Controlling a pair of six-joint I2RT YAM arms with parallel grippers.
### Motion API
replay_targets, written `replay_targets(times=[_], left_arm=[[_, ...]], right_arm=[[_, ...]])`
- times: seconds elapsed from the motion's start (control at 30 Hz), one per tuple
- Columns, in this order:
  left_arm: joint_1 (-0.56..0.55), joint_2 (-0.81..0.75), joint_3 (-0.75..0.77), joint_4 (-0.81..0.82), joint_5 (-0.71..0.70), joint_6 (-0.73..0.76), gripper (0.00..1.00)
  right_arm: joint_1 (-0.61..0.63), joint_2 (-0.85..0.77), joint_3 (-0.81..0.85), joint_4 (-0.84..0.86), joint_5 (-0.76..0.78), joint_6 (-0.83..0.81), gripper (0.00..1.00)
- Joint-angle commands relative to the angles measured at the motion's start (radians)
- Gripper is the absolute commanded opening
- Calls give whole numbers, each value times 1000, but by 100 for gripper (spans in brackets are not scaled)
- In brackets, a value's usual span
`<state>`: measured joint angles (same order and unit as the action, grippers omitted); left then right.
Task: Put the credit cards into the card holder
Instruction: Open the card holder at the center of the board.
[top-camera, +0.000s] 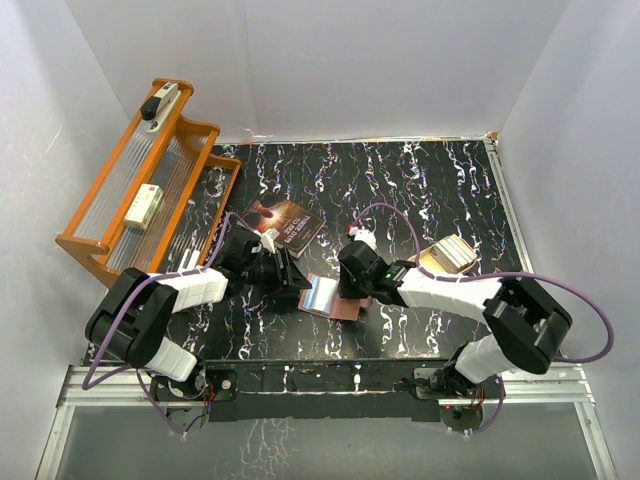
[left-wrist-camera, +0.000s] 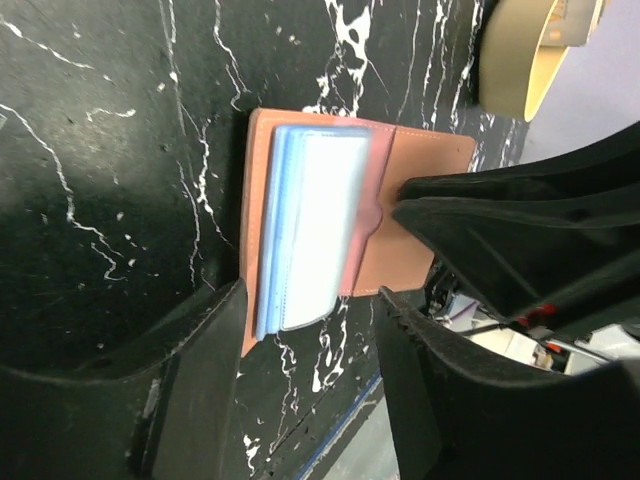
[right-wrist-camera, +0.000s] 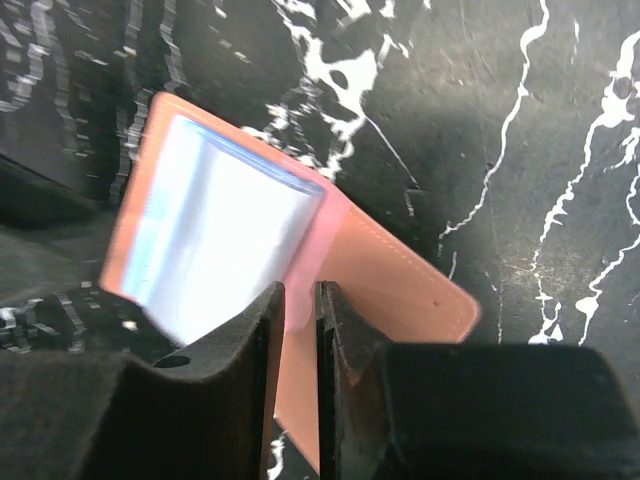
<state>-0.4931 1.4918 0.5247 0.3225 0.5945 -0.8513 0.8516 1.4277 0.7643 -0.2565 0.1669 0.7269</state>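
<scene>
Left tool (left-wrist-camera: 310, 298): fingers stand wide apart and hold nothing. The reddish-brown leather folding card holder (left-wrist-camera: 430, 170) lies opened flat on the black white-veined marble-pattern tabletop (left-wrist-camera: 100, 200), just ahead of this tool's fingertips. Its near corner is tucked against the left finger in the wrist view.

Right tool (right-wrist-camera: 301, 296): fingers are drawn close, leaving only a narrow slit. The holder's pinkish snap tab (left-wrist-camera: 366, 212) sits in that slit, but the tool is not clamped on it. The left wrist view shows the right tool's black tip meeting the tab from the open leather flap's side.

Pale blue-white plastic layers (left-wrist-camera: 320, 230) are stacked on the half of the card holder that lies to the left of the right tool's fingers. I cannot tell whether they are cards or sleeves. The other half, directly under the right tool, is bare leather.

Top view: the two tools face each other across the card holder, left tool on its left, right tool on its right.

Dark-covered paperback book (top-camera: 286, 225): beyond the left tool, apart from the holder.
Beige-gold rounded tin (top-camera: 448, 256): off to the right tool's right.
Orange wooden rack (top-camera: 130, 200): well apart on the left tool's left.
</scene>
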Motion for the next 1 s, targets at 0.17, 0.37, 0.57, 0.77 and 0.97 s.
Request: replay_targets(times=[0.17,0.37,0.57,0.77,0.97], left_arm=[[-4,14,54,-97,-34,103,61],[-5,57,33,24,34,58,61],[-8,110,12,134,96,-1,53],[-14,121,-41,333,175,-139,45],[-26,40,-42,263,136,-114,29]], right_arm=[[3,52,-143,185,-12,-12,16],[3,53,-192,227,-23,-7,15],[3,44,-226,263,-31,6,14],[2,48,-237,293,-48,2,15],[3,34,-243,306,-58,2,15]])
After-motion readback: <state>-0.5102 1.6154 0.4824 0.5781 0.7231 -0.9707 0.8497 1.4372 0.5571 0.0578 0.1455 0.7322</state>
